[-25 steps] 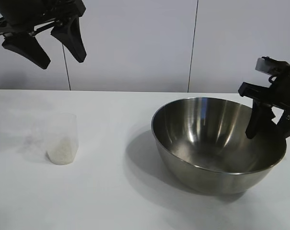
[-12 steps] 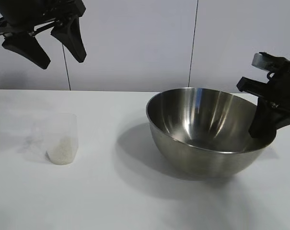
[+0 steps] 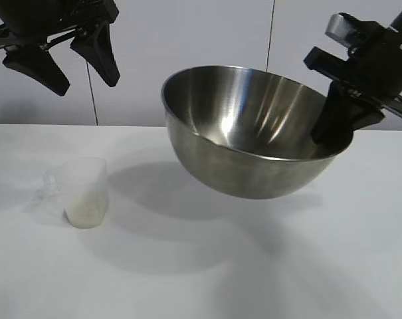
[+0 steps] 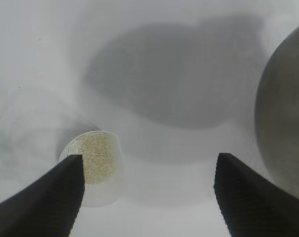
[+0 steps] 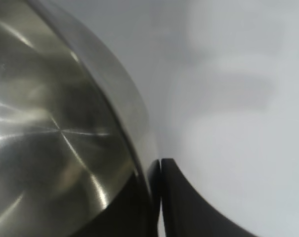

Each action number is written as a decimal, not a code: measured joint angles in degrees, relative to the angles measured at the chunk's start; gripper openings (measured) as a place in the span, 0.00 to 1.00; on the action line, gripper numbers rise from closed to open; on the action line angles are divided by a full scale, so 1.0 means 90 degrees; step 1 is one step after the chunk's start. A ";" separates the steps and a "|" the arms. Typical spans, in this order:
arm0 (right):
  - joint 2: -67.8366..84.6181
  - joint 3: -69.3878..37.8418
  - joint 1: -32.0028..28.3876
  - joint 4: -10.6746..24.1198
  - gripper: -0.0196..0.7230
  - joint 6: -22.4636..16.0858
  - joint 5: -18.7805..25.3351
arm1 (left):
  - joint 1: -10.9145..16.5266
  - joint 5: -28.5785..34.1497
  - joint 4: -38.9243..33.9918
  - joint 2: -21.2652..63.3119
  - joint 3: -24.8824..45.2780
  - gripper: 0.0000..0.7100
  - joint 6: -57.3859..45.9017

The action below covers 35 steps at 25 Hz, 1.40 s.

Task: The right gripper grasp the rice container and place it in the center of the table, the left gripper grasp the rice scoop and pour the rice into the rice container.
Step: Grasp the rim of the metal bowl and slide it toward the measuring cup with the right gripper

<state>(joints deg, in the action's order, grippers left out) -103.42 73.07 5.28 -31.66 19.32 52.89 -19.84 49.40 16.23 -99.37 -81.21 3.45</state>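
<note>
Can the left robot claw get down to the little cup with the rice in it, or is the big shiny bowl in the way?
Probably yes. The left gripper hangs open above the rice scoop, with only bare table around it. The rice container is held up off to the side by the right gripper.

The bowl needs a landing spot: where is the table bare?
The white table is bare between the clear plastic scoop and the shadow under the shiny steel bowl, which the right claw holds in the air, and along the near edge. It is crowded only around the scoop, under the open left claw.
</note>
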 joint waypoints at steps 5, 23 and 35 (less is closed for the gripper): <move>-0.0300 0.0000 0.0598 0.0222 0.05 -0.0476 -0.0383 | 0.0000 0.0000 0.0000 0.0000 0.0000 0.75 0.0000; -0.1201 0.0002 0.0831 0.0489 0.10 -0.1141 -0.0839 | 0.0000 0.0000 0.0000 0.0000 0.0000 0.75 0.0000; -0.0790 0.0034 0.0806 0.0527 0.59 -0.1114 -0.0238 | 0.0000 0.0000 0.0000 0.0000 0.0000 0.75 0.0000</move>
<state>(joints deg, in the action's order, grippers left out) -110.53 73.37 12.54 -26.92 9.29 50.75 -19.84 49.40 16.23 -99.37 -81.21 3.45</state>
